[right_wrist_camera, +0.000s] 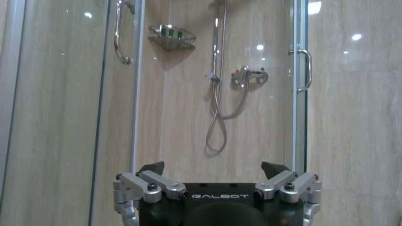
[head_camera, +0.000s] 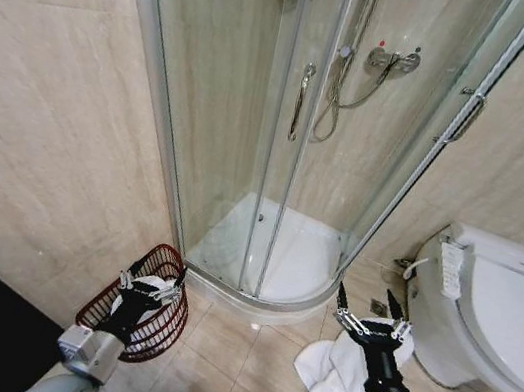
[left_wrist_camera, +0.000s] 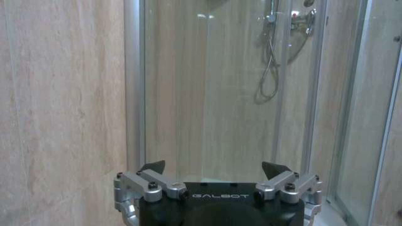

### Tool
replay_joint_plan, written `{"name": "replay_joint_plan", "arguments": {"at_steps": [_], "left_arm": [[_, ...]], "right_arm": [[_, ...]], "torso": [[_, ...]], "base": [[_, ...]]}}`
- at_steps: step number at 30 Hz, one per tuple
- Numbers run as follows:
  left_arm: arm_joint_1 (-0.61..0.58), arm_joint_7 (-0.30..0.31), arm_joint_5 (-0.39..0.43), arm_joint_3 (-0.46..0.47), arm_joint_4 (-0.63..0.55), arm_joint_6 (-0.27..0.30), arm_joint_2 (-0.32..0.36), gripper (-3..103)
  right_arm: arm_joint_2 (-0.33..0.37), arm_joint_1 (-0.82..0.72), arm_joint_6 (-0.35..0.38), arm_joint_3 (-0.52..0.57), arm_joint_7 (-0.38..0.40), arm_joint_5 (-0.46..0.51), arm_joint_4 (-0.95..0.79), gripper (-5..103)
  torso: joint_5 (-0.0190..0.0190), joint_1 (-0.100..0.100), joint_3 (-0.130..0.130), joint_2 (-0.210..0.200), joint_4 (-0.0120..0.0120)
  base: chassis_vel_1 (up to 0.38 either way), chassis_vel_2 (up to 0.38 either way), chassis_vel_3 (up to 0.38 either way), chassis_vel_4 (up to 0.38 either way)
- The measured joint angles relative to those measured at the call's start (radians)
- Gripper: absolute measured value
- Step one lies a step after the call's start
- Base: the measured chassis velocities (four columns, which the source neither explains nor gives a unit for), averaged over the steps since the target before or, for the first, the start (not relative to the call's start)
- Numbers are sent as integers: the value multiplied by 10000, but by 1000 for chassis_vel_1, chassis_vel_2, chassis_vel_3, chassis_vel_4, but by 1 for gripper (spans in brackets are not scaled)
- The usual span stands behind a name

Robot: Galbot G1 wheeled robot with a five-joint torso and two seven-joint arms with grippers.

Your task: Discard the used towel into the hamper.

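Head view: white towel (head_camera: 336,382) heaped on the floor tiles beneath the spread right gripper (head_camera: 372,315); wire hamper (head_camera: 143,305) sits under the spread left gripper (head_camera: 155,279). Left wrist view: jaws wide, empty. Right wrist view: likewise wide, probably pre-grasp; next, descend onto the towel.

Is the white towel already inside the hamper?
No, the white towel lies crumpled on the floor tiles below the right gripper, while the hamper stands apart by the left gripper.

Beige marble-look walls (head_camera: 44,107) enclose a curved glass shower cabin (head_camera: 284,129) at centre frame, chrome mixer (head_camera: 393,60) and hose inside. A white toilet (head_camera: 495,313) stands at the right edge on the tan tiled floor (head_camera: 244,355).
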State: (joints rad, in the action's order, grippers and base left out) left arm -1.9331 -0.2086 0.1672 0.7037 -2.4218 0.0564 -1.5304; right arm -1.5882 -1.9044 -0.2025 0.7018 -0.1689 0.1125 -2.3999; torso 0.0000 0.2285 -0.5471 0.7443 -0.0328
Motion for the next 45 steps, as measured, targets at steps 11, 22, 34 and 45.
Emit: {"name": "replay_joint_plan", "arguments": {"at_steps": [11, 22, 34, 45], "left_arm": [[0, 0, 0, 0, 0, 0, 0, 100], [0, 0, 0, 0, 0, 0, 0, 100], [0, 0, 0, 0, 0, 0, 0, 100], [0, 0, 0, 0, 0, 0, 0, 100]], "right_arm": [[0, 0, 0, 0, 0, 0, 0, 100], [0, 0, 0, 0, 0, 0, 0, 100], [0, 0, 0, 0, 0, 0, 0, 100], [0, 0, 0, 0, 0, 0, 0, 100]], "torso": [[0, -201, 270, -471, 0], [0, -429, 558, -988, 0], [0, -632, 874, -1503, 2], [0, -807, 1119, -1926, 0]], "base": [[0, 0, 0, 0], [-29, -28, -27, -28], [-72, -84, -81, -78], [-29, -29, -24, -28]]}}
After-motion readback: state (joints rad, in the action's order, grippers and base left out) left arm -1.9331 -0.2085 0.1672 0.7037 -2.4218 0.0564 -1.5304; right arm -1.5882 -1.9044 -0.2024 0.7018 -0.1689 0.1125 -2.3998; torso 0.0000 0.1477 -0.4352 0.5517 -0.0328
